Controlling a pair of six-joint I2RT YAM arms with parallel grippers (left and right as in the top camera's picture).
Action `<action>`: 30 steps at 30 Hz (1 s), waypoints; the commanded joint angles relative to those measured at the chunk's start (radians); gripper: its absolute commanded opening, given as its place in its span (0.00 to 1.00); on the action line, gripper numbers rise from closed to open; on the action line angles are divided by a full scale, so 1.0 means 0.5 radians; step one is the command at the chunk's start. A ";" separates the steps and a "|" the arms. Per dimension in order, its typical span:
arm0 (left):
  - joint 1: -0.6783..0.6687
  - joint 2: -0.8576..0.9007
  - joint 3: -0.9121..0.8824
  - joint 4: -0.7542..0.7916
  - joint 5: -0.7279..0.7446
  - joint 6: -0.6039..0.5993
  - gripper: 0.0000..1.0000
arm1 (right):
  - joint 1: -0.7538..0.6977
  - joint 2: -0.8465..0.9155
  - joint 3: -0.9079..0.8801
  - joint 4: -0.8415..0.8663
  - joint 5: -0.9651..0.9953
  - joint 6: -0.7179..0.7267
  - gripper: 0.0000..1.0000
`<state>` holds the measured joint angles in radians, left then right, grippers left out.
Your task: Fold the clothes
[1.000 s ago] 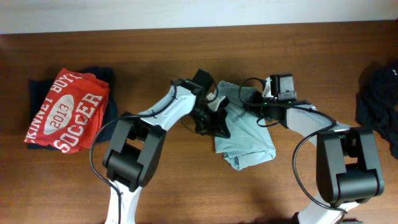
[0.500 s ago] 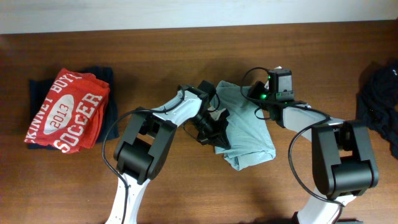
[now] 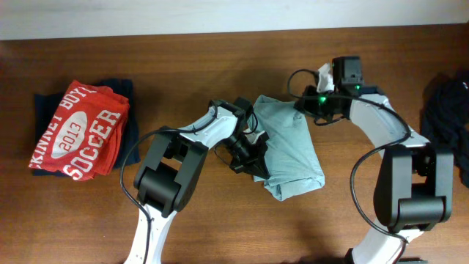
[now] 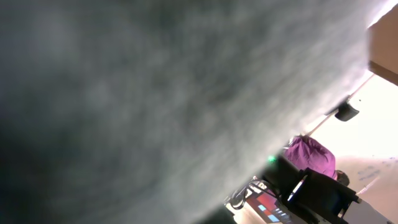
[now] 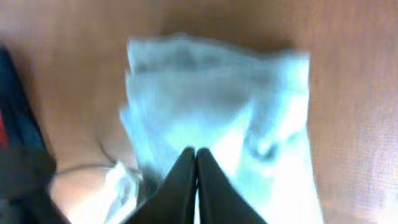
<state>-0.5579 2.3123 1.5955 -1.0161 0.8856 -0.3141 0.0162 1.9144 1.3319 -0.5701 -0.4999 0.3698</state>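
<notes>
Since the job is folding, the thing to watch is the pale grey-blue t-shirt (image 3: pixel 293 150), which lies gathered into a compact, uneven oblong between the two sets of jaws, partly folded to my eye but not yet squared up. The left gripper (image 3: pixel 253 158) sits hard against the shirt's edge, so close that its own camera sees mostly blurred grey cloth; its jaws are closed, though I cannot tell whether a fold is pinched between them, and I would guess it is there to pin or tuck that side. The right gripper (image 5: pixel 196 152) hangs over the opposite end, its jaws pressed tip to tip with the shirt spread just beyond and below them; no cloth shows caught between the tips. Well away on the left gripper's outer side rests a folded red shirt (image 3: pixel 77 132) on something dark blue, and far beyond the right gripper a dark garment (image 3: pixel 447 121) lies at the edge of the wooden table (image 3: pixel 220 220).
</notes>
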 commanded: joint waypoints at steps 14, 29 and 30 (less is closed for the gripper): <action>0.008 0.008 0.003 0.040 -0.005 0.031 0.03 | 0.279 0.227 -0.179 0.134 0.603 -0.085 0.11; 0.009 0.008 0.003 0.027 -0.005 0.024 0.03 | 0.085 0.436 0.005 0.636 0.143 -0.012 0.07; 0.009 0.008 0.003 0.026 -0.005 0.024 0.03 | 0.084 0.431 0.043 0.628 0.022 -0.054 0.08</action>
<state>-0.5579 2.3123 1.5955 -1.0016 0.8829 -0.3141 0.0586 2.1006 1.3163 -0.2558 -0.4011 0.3813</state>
